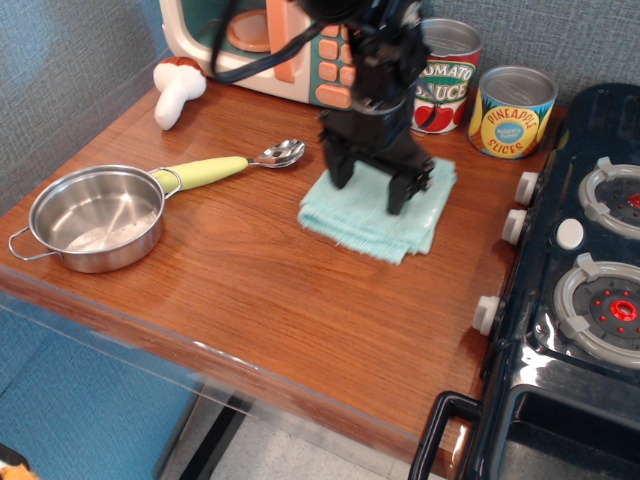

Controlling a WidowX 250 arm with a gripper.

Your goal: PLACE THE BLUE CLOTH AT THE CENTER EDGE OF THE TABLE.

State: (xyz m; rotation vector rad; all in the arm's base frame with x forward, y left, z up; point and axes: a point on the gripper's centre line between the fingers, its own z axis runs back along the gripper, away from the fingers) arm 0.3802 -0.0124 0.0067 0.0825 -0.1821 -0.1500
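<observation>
I see just one view, looking down at the table [270, 300] from the front.

My arm comes in from the top of the picture and points almost straight down. The black gripper [371, 188] sits right over the blue cloth [375, 215]. Its two fingers [341, 165] are spread apart, one on each side, and the tips look like they press into the top of the cloth. The hand is open. It is not pinching anything that I can see.

The blue cloth lies flat on the brown table, toward the back and a bit to the right. It is folded into a shape close to a square, so it has no real long side. It is turned a little, with one corner pointing at the front of the table and one at the stove [580, 280]. The front edge looks fuzzy and loose.

The tomato sauce can [440, 75] and the pineapple can [512, 110] stand just behind the cloth. The toy microwave [265, 40] is behind and to the left. The black stove is close on the right, with its knobs near the cloth's right side.

On the left, the spoon [235, 165] lies near the cloth, and the steel pot [95, 218] sits farther off by the left edge. A toy mushroom [178, 88] stands in the back left corner.

In front of the cloth there is bare wood all the way to the rounded front edge.
</observation>
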